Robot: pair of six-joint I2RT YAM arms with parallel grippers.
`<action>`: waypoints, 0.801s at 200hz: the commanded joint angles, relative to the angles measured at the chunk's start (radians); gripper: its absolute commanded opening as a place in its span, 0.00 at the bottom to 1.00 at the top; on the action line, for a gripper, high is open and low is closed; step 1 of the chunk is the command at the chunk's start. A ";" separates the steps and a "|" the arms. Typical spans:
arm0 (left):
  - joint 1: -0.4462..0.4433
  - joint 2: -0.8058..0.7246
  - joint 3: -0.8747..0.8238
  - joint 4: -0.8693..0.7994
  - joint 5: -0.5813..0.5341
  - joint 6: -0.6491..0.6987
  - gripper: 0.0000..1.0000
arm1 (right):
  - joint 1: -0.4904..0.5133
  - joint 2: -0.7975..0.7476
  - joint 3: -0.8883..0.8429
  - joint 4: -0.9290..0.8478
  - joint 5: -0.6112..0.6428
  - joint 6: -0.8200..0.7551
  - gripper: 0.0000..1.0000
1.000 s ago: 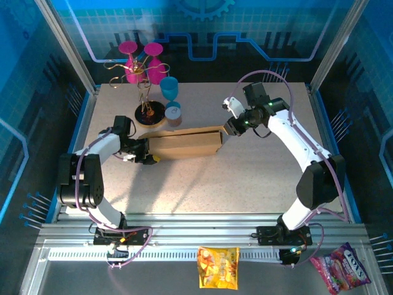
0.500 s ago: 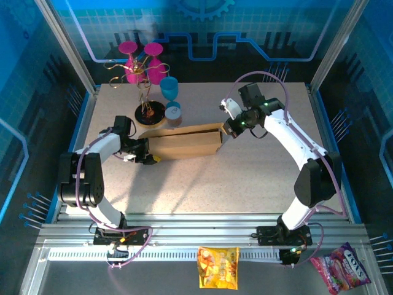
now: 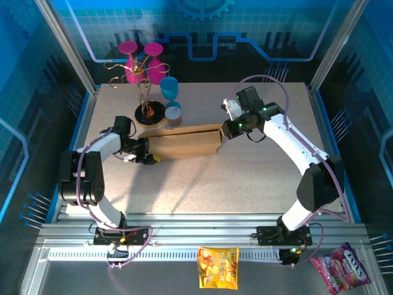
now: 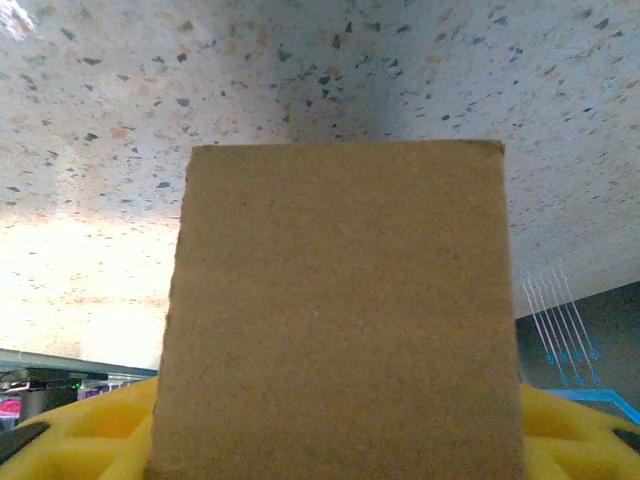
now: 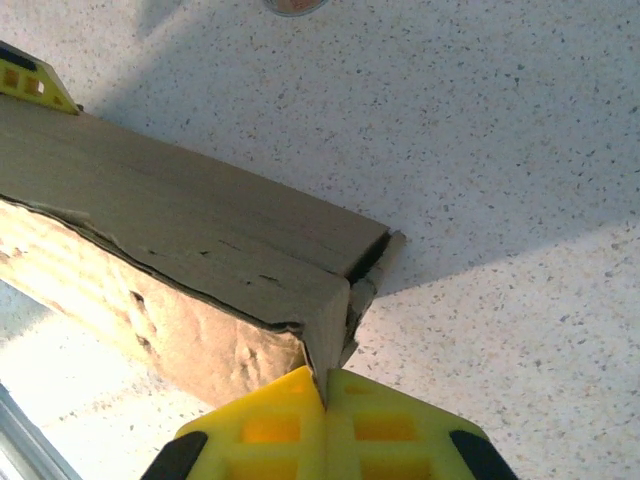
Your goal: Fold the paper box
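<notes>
1. Two snack packets, an orange one [image 3: 218,267] and a pink one [image 3: 344,265], lie on the rail nearest the bases, well apart from the work.
2. The paper box [image 3: 184,142] lies mid-surface [image 3: 245,178], long axis left to right, between the two tools. I judge it light and hollow. It looks stiff across its panels but should give at the scored folds, and the matte card should not slip. Its edges look easy to crush, since the near top edge in the right wrist view is already ragged. Hold it by the short ends and press on flap edges, not panel middles.
3. The left tool [image 3: 146,155] straddles the left end, pads on either side, apparently clamped on it.
4. The right tool [image 3: 228,130] has its pads closed on a thin card edge, tips pinching it at the right-end corner.
5. A small tab [image 5: 385,245] juts out at that corner; whether it is tucked in is hard to tell. The box's far wall and inside are hidden, and card blocks most of the left wrist view.
6. Farther back stand a small pot [image 3: 173,114], just beside the box, a blue cup [image 3: 169,89] and a wire stand with pink cups [image 3: 141,67].
</notes>
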 commanded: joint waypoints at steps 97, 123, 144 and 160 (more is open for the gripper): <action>0.010 0.028 -0.031 0.025 -0.070 -0.053 0.28 | 0.080 -0.042 -0.109 0.104 0.081 0.210 0.00; 0.010 0.031 -0.032 0.029 -0.069 -0.054 0.28 | 0.095 -0.045 -0.130 0.121 0.108 0.236 0.00; 0.012 0.034 -0.033 0.040 -0.063 -0.056 0.29 | 0.105 -0.046 -0.140 0.131 0.133 0.242 0.00; 0.014 0.041 -0.037 0.066 -0.052 -0.054 0.36 | 0.115 -0.044 -0.152 0.154 0.168 0.238 0.00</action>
